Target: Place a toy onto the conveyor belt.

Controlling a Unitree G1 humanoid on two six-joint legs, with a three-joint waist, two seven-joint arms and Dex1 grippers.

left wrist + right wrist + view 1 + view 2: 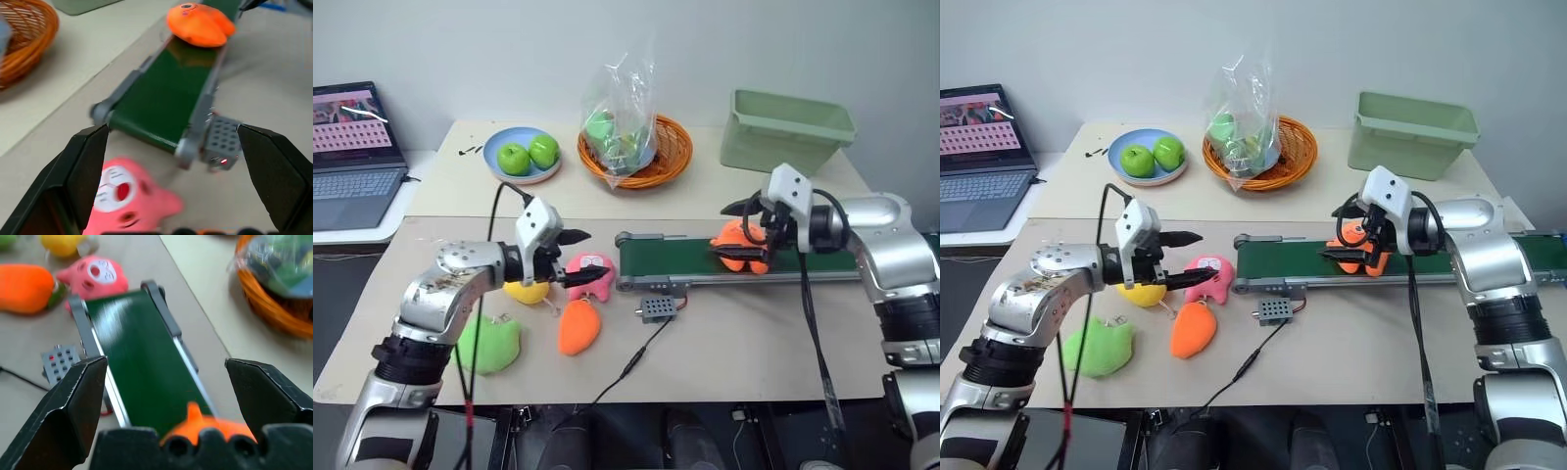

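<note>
The orange fuzzy toy point(741, 247) lies on the dark green conveyor belt point(680, 258), a short way in from its left roller end. My right gripper point(736, 233) is open around it, one finger above and one in front; in the right wrist view the toy point(208, 426) sits low between the widely spread fingers. Off the belt's left end, my left gripper point(579, 257) hangs open just above a pink plush point(592, 275), holding nothing. Its wrist view looks along the belt point(168, 95) to the toy point(198, 24).
An orange carrot plush point(578, 326), a yellow plush point(527, 291) and a green plush point(489, 343) lie at the front left. A small grey box point(658, 309) is wired to the belt. Behind stand a plate of apples point(522, 155), a basket point(671, 157), a green bin point(785, 129) and a laptop point(352, 157).
</note>
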